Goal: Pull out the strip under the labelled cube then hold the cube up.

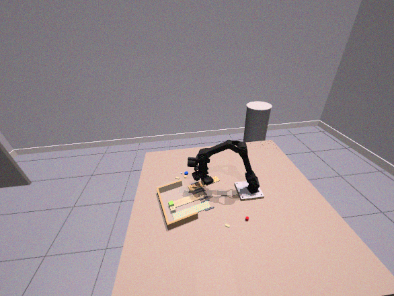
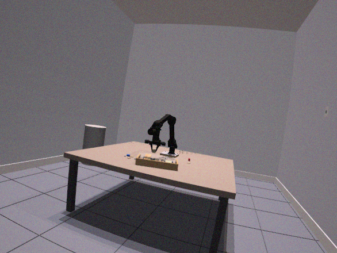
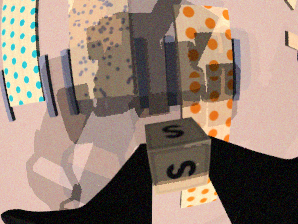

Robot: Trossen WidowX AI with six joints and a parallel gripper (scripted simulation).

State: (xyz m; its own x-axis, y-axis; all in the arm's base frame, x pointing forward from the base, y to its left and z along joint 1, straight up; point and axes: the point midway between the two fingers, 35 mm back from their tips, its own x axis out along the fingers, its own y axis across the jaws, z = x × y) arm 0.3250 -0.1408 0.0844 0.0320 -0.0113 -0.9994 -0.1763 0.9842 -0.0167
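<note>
Nearest me in the exterior view, the low wooden tray (image 1: 183, 221) (image 2: 156, 164) sits on the bench (image 1: 252, 262) (image 2: 201, 175). In the top view, a green block (image 1: 171, 203) lies inside it.

Beyond the tray's near wall, the orange-dotted strip (image 1: 215, 180) (image 2: 148, 155) (image 3: 213, 120) points its long axis from the open side toward the arm's base; I judge it drawn out. The blue-speckled strip (image 1: 188, 200) (image 3: 100, 35) and turquoise-dotted strip (image 1: 193, 210) (image 3: 20, 55) lie beside it.

Over the orange dots, the hand (image 1: 202, 183) (image 2: 154, 151) (image 3: 172, 144) points down, pinching the labelled cube (image 2: 154, 150) (image 3: 177, 167), its S marks showing. The cube is between the fingertips, so the next move should be straight up, not sideways. A loose pinch could let it slip.

Farther back stands the arm's base plate (image 1: 239, 194) (image 2: 162, 154).
</note>
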